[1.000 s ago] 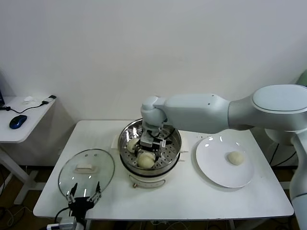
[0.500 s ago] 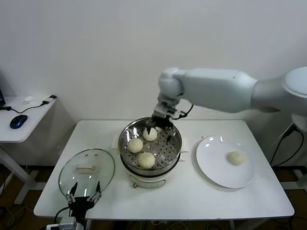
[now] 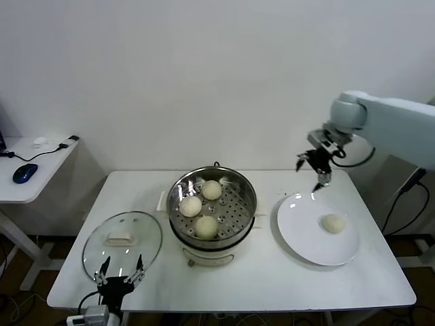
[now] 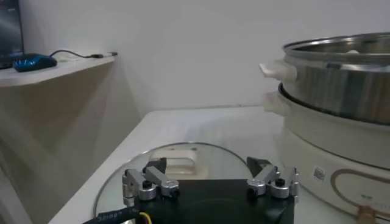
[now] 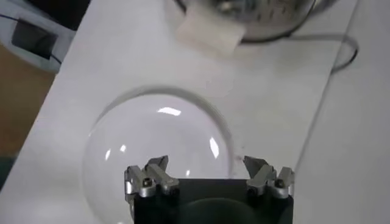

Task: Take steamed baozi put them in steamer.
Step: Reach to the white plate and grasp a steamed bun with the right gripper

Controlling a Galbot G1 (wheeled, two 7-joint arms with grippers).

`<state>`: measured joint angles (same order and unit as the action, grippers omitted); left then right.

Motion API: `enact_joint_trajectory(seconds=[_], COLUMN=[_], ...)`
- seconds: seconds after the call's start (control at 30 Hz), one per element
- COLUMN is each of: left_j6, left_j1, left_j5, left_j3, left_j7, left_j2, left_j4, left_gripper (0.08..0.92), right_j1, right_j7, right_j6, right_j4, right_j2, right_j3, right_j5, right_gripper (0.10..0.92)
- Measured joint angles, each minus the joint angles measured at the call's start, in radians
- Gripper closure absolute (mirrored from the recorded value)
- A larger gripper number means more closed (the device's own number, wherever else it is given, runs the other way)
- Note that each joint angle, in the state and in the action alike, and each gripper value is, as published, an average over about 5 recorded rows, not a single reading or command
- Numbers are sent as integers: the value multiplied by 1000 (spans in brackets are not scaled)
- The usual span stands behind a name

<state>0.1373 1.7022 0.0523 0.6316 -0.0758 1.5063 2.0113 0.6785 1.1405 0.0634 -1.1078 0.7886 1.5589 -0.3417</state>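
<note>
Above the far edge of the white plate [image 3: 304, 234], the right gripper [image 3: 315, 168] hung in the air with its fingers spread and nothing between them. One bun [image 3: 333, 223] lay on that plate, toward its right side. Three buns [image 3: 206, 226] sat inside the steamer [image 3: 228, 231] at the middle of the table [image 3: 272, 278], resting on its perforated tray, apart from one another. At the table's near left corner the left gripper [image 3: 119, 276] was parked low, its fingers wide apart and empty, just before the glass lid [image 3: 122, 241] lying flat on the tabletop.
</note>
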Motion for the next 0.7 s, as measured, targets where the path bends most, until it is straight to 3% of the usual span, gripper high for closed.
enact_joint_trajectory(seconds=[0.27, 0.7], left_j6=[6, 8], left_j1=[7, 13], left_j5=[-10, -13], left_j3=[-4, -1], left_j7=[1, 2], left_j2=[12, 14], left_j4=[0, -5], left_gripper=[177, 177], right_j1=[-244, -471], right_j7=[-21, -52], right_j6=[-24, -40], right_j4=[124, 294], right_j2=[-52, -7], right_j3=[-188, -383], right_j5=[132, 247], right_gripper=[203, 203])
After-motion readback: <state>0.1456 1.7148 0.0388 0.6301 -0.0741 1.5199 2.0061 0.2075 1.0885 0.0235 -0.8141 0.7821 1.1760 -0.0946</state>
